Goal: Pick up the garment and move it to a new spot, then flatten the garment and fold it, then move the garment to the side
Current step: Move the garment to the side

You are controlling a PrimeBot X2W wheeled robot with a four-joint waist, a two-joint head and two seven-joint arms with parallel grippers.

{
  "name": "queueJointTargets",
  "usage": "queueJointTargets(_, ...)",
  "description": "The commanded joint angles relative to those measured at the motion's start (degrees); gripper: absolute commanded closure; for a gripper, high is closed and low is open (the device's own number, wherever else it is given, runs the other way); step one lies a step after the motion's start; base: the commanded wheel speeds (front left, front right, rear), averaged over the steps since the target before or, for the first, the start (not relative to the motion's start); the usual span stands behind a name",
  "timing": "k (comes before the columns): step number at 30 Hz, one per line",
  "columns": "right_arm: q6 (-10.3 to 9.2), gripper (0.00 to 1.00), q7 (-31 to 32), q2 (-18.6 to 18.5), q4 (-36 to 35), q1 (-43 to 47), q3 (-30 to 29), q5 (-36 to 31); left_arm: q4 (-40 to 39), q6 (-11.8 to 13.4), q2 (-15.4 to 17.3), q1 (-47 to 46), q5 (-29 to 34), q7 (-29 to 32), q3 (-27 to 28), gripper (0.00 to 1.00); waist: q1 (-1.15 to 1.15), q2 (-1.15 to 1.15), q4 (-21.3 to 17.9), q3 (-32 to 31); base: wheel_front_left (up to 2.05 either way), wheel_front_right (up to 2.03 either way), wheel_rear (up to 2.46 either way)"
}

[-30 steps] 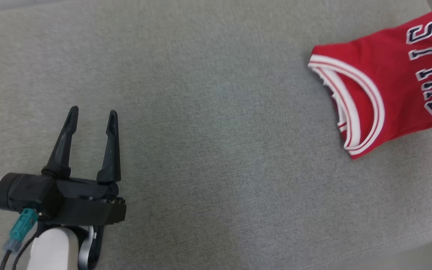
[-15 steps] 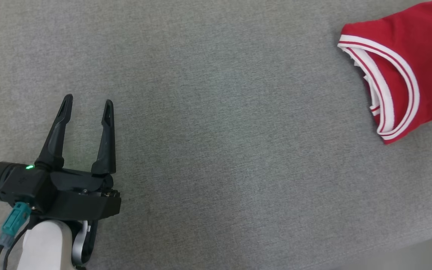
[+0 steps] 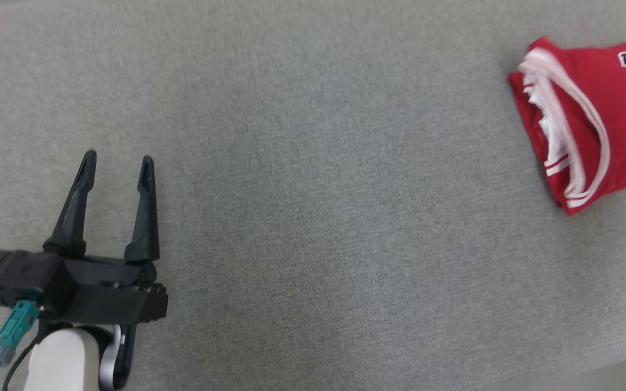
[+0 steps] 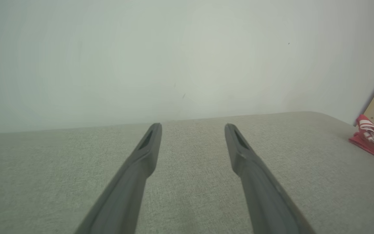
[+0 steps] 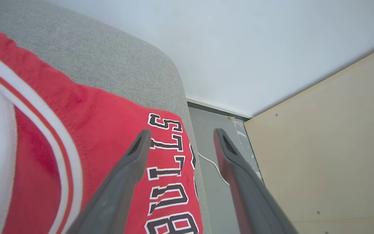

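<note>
Left gripper (image 3: 118, 158) is sitting at the lower left of the head view, fingers pointing up the frame and slightly rightward, jaws spread wide, nothing between them; pale forearm (image 3: 63, 364) is showing under it, with a teal connector (image 3: 17, 326) hanging off the wrist block. In the left wrist view the same gripper (image 4: 192, 126) is hovering low over the grey fabric surface (image 4: 190, 182), both fingers parted and gripping nothing. Right gripper (image 5: 182, 131) is hanging above the lettered end of the garment (image 5: 93, 130), fingers apart, not clamping any cloth, its left finger crossing over the red fabric and its right finger over the floor (image 5: 206, 130). The garment (image 3: 617, 108), a red jersey with white trim and black-and-white letters, is lying bunched at the far right of the surface (image 3: 318, 190), well apart from the left gripper; from the left wrist it is showing as a small red heap (image 4: 372, 139) at the right edge. Its lettered edge is reaching the rounded corner of the surface (image 5: 93, 58). A plain pale wall (image 4: 174, 58) is rising behind, a light wooden panel (image 5: 320, 146) is standing to the right, and a thin white cable (image 5: 208, 161) is running on the floor
</note>
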Motion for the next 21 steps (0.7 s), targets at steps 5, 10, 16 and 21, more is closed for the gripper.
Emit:
queueJointTargets(5,-0.17,0.0,-5.22,4.39,-2.27,5.85,-2.69,2.57,1.59,0.41,-0.86,3.64,-0.84,-0.02,2.06,0.0,0.0,0.0,1.0,-7.77,0.0,0.0,0.0)
queueJointTargets(10,-0.17,0.0,-10.44,8.08,-6.23,12.55,-1.9,6.65,3.95,0.69,-1.55,7.55,-1.48,-0.02,3.53,0.0,0.0,0.0,2.14,-14.05,0.0,0.0,0.0)
queueJointTargets(16,-0.17,0.0,-14.57,11.06,-12.9,21.28,1.36,11.98,6.26,1.27,-2.12,12.61,-1.52,-0.02,5.49,0.0,0.0,0.0,3.47,-21.07,0.0,0.0,0.0)
queueJointTargets(21,-0.17,0.0,-15.81,12.55,-19.85,29.18,2.37,15.45,7.21,1.64,-2.43,15.94,-1.91,-0.04,6.47,0.0,0.0,0.0,5.24,-25.21,0.0,0.0,0.0)
